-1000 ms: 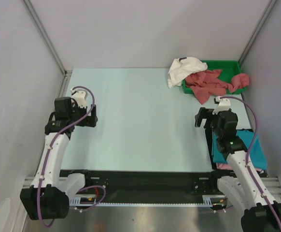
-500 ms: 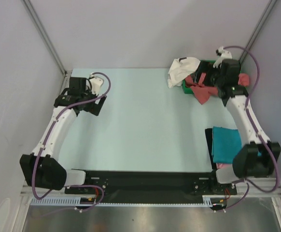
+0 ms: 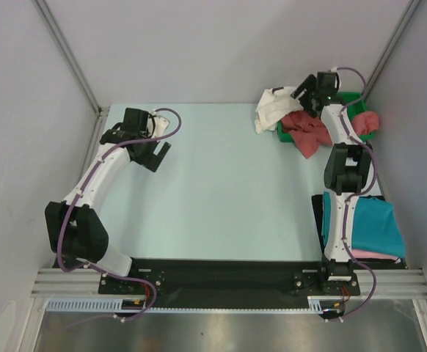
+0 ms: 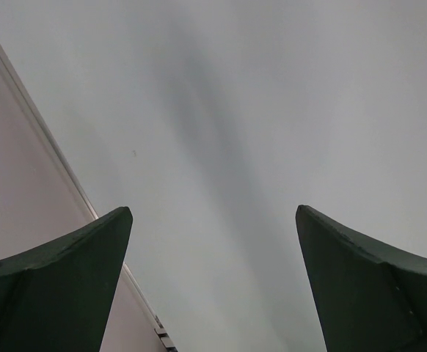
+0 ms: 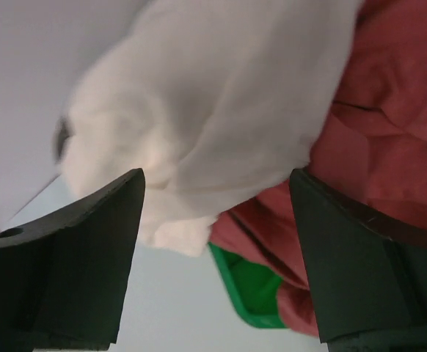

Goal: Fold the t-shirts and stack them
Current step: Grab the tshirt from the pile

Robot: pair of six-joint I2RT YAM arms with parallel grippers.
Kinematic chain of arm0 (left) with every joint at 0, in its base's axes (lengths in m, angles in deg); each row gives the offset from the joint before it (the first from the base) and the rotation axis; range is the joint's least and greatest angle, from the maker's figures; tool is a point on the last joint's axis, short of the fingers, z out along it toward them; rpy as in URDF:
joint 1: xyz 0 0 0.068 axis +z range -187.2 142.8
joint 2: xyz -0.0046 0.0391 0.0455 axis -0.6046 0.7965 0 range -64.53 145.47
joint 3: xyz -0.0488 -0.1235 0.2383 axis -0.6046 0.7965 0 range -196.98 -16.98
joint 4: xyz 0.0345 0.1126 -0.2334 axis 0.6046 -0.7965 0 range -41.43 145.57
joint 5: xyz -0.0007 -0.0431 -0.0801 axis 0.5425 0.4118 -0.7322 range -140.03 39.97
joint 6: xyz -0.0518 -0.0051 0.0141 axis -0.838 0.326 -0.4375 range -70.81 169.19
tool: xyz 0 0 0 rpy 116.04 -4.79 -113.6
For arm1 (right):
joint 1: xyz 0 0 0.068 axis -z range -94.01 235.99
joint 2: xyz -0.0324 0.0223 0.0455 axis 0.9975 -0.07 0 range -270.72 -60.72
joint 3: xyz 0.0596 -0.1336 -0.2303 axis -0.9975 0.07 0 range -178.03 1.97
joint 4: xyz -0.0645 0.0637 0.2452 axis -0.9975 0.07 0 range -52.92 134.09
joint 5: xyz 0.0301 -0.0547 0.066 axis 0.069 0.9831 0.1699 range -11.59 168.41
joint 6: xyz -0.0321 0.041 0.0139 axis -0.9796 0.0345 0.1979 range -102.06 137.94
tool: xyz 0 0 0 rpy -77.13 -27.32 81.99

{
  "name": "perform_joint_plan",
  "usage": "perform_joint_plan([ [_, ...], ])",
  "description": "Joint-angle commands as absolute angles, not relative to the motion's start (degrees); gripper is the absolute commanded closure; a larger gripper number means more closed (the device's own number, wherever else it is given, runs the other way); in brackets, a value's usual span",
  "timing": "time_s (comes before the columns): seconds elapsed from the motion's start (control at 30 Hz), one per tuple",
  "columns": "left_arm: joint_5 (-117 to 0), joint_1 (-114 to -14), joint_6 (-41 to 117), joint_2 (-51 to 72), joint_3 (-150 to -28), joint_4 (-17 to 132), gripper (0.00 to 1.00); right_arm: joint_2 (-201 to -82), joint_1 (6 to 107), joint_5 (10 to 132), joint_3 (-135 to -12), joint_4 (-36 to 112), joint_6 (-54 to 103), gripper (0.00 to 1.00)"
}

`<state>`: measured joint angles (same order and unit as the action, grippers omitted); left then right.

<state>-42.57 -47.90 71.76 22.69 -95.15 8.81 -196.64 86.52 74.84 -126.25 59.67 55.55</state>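
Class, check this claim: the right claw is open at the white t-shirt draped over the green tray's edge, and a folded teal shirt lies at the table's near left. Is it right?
No. The top external view shows the folded teal shirt at the table's near right, not left. The rest stands: right claw open at the white t-shirt on the green tray's edge.

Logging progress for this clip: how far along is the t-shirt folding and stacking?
Done: a folded teal cotton t-shirt lies on a pink one at the near right edge. In hand: the right tool, jaws open, is at the crumpled white cotton t-shirt, not yet gripping. The left tool hangs open over the pale table. Left: that shirt and the dusty red t-shirts heaped at the green plastic tray.
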Motion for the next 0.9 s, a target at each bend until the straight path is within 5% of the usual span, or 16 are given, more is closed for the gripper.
perform_joint_plan([
  [0.0, -41.0, -47.8, 71.9, 22.7, -96.5, 8.9, 0.00, -199.3, 86.2, 78.3, -130.7, 60.5, 63.4, 0.16],
  [0.07, -41.3, -47.8, 71.9, 23.0, -96.3, 9.0, 0.00, -200.9, 86.2, 80.9, -131.2, 60.4, 64.3, 0.16],
  [0.13, -41.9, -47.8, 71.9, 23.1, -96.3, 8.8, 0.00, -201.3, 86.2, 81.7, -131.1, 60.1, 64.4, 0.34],
  [0.17, -41.9, -47.8, 72.0, 23.1, -96.3, 8.9, 0.00, -201.3, 86.2, 81.8, -131.0, 59.9, 63.7, 0.46],
  [0.2, -42.0, -47.8, 72.0, 23.1, -96.3, 8.9, 0.00, -201.3, 86.2, 82.0, -130.9, 59.8, 63.1, 0.74],
  [0.3, -42.0, -47.8, 72.1, 22.8, -95.8, 9.2, 0.00, -199.8, 86.2, 84.8, -130.7, 60.7, 60.3, 1.00],
  [0.6, -43.4, -47.7, 72.2, 21.2, -95.2, 9.3, 0.00, -188.5, 86.2, 86.9, -128.5, 61.6, 48.0, 1.00],
  [0.87, -46.1, -47.8, 71.6, 17.9, -95.2, 9.2, 0.00, -170.7, 82.2, 73.7, -127.1, 53.8, 38.5, 1.00],
])
